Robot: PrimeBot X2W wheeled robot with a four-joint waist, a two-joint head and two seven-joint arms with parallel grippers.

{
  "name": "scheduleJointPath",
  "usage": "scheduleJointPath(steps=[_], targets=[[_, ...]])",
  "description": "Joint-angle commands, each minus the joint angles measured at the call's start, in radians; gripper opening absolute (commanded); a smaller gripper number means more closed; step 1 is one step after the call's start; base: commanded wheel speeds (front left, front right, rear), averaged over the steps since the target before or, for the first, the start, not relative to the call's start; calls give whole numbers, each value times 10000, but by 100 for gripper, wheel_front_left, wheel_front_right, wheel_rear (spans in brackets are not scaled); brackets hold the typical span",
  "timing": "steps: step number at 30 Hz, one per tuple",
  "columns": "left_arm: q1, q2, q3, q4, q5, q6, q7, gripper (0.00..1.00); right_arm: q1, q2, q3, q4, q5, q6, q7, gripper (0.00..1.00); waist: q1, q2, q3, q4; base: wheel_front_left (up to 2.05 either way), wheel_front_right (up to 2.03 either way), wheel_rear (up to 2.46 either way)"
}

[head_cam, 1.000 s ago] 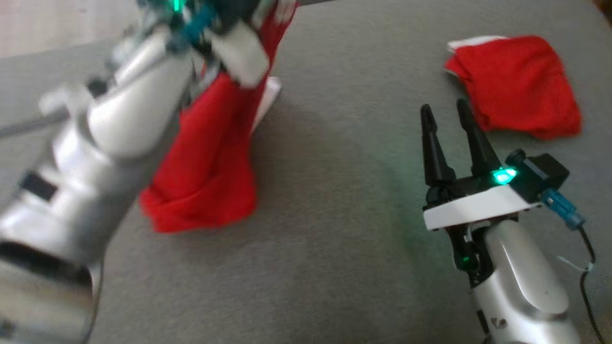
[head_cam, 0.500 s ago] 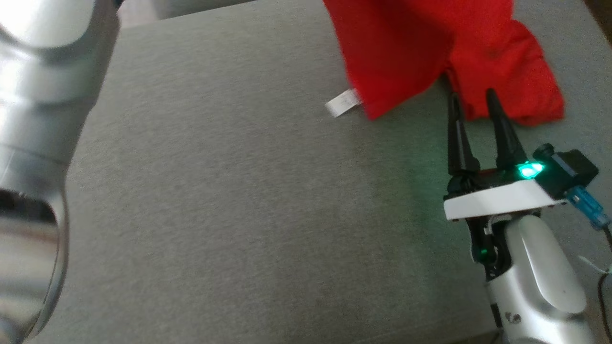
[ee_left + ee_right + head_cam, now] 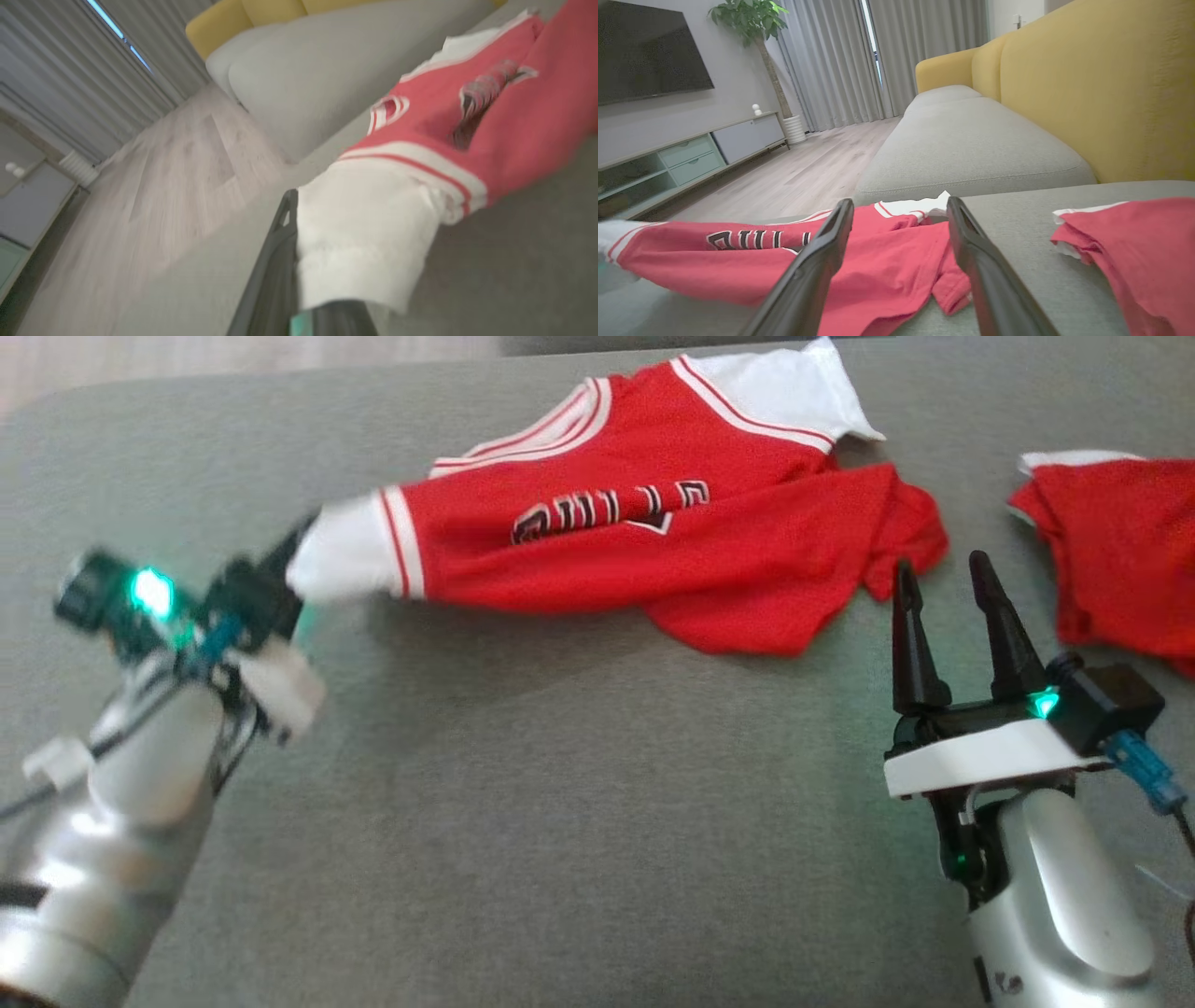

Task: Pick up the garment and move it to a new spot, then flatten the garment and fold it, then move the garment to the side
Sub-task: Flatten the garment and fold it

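Red jersey (image 3: 653, 541) with white sleeves lies spread across the far middle of the grey cushion (image 3: 560, 821). The left gripper (image 3: 301, 539) has its fingers clamped on the left white sleeve. The right gripper (image 3: 941, 571) stands just beside the jersey's right hem, fingers parted and empty, with a second red garment (image 3: 1111, 551) further right

My right gripper (image 3: 899, 203) holds its 2 long dark fingers spread wide over the grey fabric cushion (image 3: 1017, 224). Beyond the tips lies the rumpled red jersey with white striped trim and black lettering (image 3: 887, 261). A bunched red cloth (image 3: 1134, 238) sits apart at right, below the yellow sofa backrest (image 3: 1087, 93).
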Motion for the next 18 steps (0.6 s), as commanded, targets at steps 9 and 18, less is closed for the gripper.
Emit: scheduleJointPath(steps=[9, 18], targets=[[1400, -50, 693, 129, -906, 782, -127, 100, -1, 45, 295, 144, -520, -9, -108, 100, 0, 0, -467, 940, 0, 0, 0], [3192, -31, 2397, -3092, -1452, 1771, -131, 100, 506, 45, 258, 93, -631, -9, -108, 100, 0, 0, -956, 962, 0, 0, 0]])
